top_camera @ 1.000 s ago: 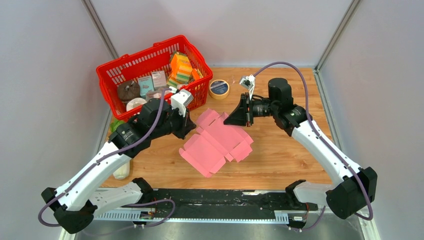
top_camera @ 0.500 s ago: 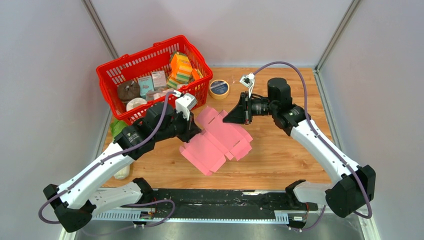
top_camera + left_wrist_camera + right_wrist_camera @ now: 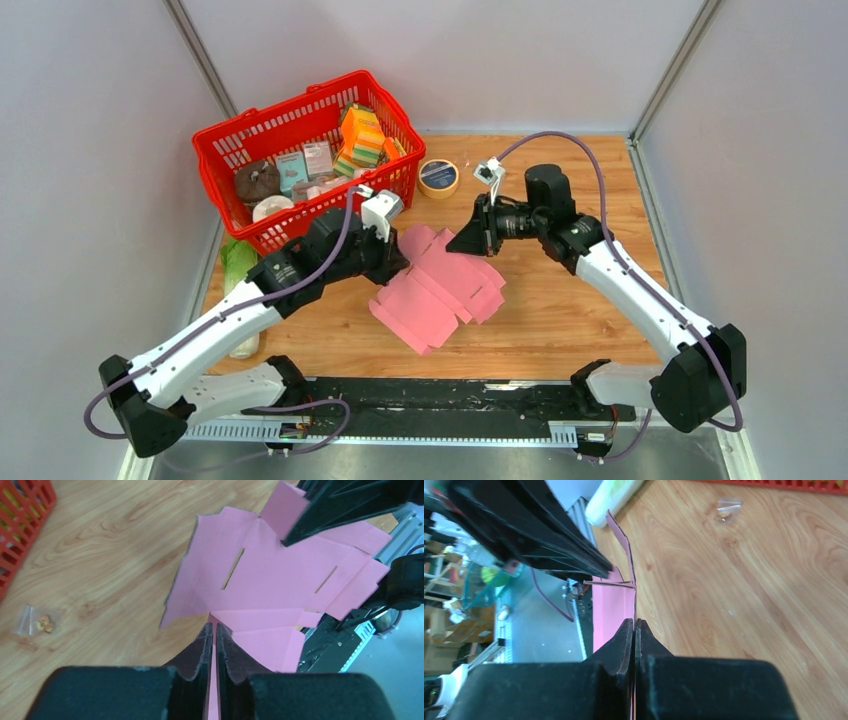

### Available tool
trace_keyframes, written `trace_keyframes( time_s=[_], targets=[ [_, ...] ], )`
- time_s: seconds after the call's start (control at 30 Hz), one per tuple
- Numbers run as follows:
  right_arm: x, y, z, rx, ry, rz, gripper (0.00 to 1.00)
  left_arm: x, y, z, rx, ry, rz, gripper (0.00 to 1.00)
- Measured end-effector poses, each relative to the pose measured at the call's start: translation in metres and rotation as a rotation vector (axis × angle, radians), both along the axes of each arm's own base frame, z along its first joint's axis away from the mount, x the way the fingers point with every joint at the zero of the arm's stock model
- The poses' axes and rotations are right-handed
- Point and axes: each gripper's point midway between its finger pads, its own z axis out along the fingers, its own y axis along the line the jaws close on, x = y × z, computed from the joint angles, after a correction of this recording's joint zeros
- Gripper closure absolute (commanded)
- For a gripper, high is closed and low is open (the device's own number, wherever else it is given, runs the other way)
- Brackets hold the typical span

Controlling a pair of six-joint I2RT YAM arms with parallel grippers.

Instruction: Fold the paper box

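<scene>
The paper box (image 3: 440, 285) is a flat pink notched cut-out with flaps, held well above the wooden table between both arms. My left gripper (image 3: 396, 262) pinches its left flap; in the left wrist view the fingers (image 3: 205, 640) stand almost together with pink card (image 3: 270, 575) running between them. My right gripper (image 3: 463, 243) grips the far right edge. In the right wrist view its jaws (image 3: 634, 622) are shut on the card (image 3: 611, 605), seen edge-on. The left part of the card is bent upward.
A red basket (image 3: 225, 140) of small packs stands at the back left, a tape roll (image 3: 438, 177) beside it. A long vegetable with green leaves (image 3: 237, 262) and a white stalk lies at the left edge. A small clear bag (image 3: 37, 623) lies on the wood.
My left gripper has moved slightly right and down. The card looks much the same. The right gripper shifted slightly left.
</scene>
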Motion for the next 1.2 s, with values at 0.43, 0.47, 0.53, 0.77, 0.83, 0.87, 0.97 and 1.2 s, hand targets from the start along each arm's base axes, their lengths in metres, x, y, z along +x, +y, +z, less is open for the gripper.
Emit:
trace_keyframes(
  time_s=[0.43, 0.47, 0.53, 0.77, 0.83, 0.87, 0.97, 1.2],
  targets=[
    [0.044, -0.003, -0.087, -0.339, -0.109, 0.001, 1.0, 0.006, -0.012, 0.004, -0.044, -0.021, -0.012, 0.53],
    [0.044, -0.003, -0.095, -0.358, -0.098, 0.011, 1.0, 0.012, -0.014, -0.002, -0.034, -0.017, 0.003, 0.52],
    [0.044, -0.002, -0.109, -0.386, -0.066, 0.034, 1.0, 0.021, -0.015, -0.015, -0.007, -0.013, 0.033, 0.51],
    [0.052, 0.01, -0.118, -0.395, -0.01, 0.09, 1.0, 0.052, -0.019, -0.032, 0.081, -0.039, 0.106, 0.52],
    [0.051, 0.011, -0.119, -0.395, 0.0, 0.1, 1.0, 0.059, -0.022, -0.033, 0.103, -0.044, 0.109, 0.54],
    [0.05, 0.011, -0.119, -0.395, 0.005, 0.104, 1.0, 0.062, -0.024, -0.034, 0.113, -0.046, 0.111, 0.54],
    [0.046, 0.011, -0.119, -0.391, 0.021, 0.117, 1.0, 0.068, -0.027, -0.039, 0.136, -0.05, 0.11, 0.57],
    [0.041, 0.014, -0.118, -0.379, 0.031, 0.137, 1.0, 0.073, -0.032, -0.052, 0.173, -0.035, 0.095, 0.66]
  ],
)
